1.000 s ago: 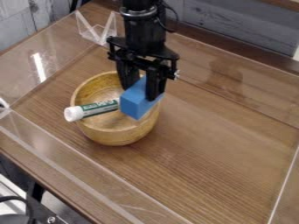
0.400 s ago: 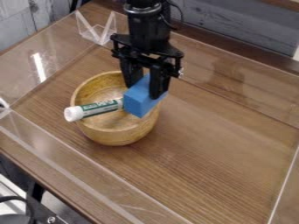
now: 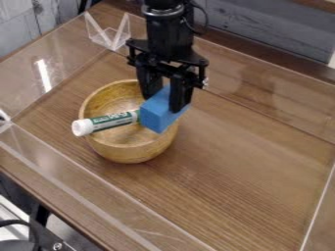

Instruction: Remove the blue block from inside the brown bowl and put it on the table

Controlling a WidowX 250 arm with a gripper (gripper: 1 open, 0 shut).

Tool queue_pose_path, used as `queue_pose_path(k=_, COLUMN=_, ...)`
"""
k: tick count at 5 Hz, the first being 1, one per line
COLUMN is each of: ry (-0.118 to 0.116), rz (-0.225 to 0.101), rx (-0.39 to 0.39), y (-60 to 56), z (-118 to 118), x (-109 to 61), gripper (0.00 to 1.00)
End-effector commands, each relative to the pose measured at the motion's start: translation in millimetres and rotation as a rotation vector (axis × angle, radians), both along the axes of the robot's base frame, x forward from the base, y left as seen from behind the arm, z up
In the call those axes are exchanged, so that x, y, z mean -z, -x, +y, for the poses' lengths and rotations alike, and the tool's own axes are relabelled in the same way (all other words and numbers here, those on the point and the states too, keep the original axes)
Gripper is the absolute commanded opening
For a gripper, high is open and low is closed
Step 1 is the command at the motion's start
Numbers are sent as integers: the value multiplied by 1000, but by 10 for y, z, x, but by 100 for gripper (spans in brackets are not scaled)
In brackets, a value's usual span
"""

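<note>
The desk (image 3: 242,176) carries a round wooden bowl (image 3: 128,154) on its left half. Bare wood grain extends from the right side of the bowl to the right edge of the desk, and along the near side. This is the widest open area. Left of the bowl, a narrower strip of desk runs to the clear edge wall (image 3: 50,225) at the near left. A second clear wall (image 3: 288,61) borders the far right side.

A green-and-white marker (image 3: 108,123) lies tilted in the bowl, with its white end over the left rim. The blue block (image 3: 160,112) is at the right side of the bowl, tilted, its upper end at the gripper (image 3: 161,88) and its lower part overlapping the right rim in this view. Whether it touches the rim cannot be determined.

Compared with the earliest frame, the bowl and marker are unchanged. The block and gripper show at most a very slight shift.

The arm (image 3: 163,34) reaches in from the far side, with the gripper pointing down toward the bowl. The gripper is closed on the upper end of the block.
</note>
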State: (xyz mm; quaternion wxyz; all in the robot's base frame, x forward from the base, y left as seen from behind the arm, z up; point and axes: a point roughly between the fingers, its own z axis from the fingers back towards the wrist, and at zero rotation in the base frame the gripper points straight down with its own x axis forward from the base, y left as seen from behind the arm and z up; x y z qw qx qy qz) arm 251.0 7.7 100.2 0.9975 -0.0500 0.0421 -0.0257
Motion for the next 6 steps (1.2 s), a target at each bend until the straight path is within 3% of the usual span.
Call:
queue_pose_path(k=1, ry=0, rz=-104, rx=1, y=-124, z=-30, x=-238, gripper=0)
queue_pose_path(k=6, ry=22, rz=-135, rx=-16, y=-207, z=-202, x=-187, gripper=0)
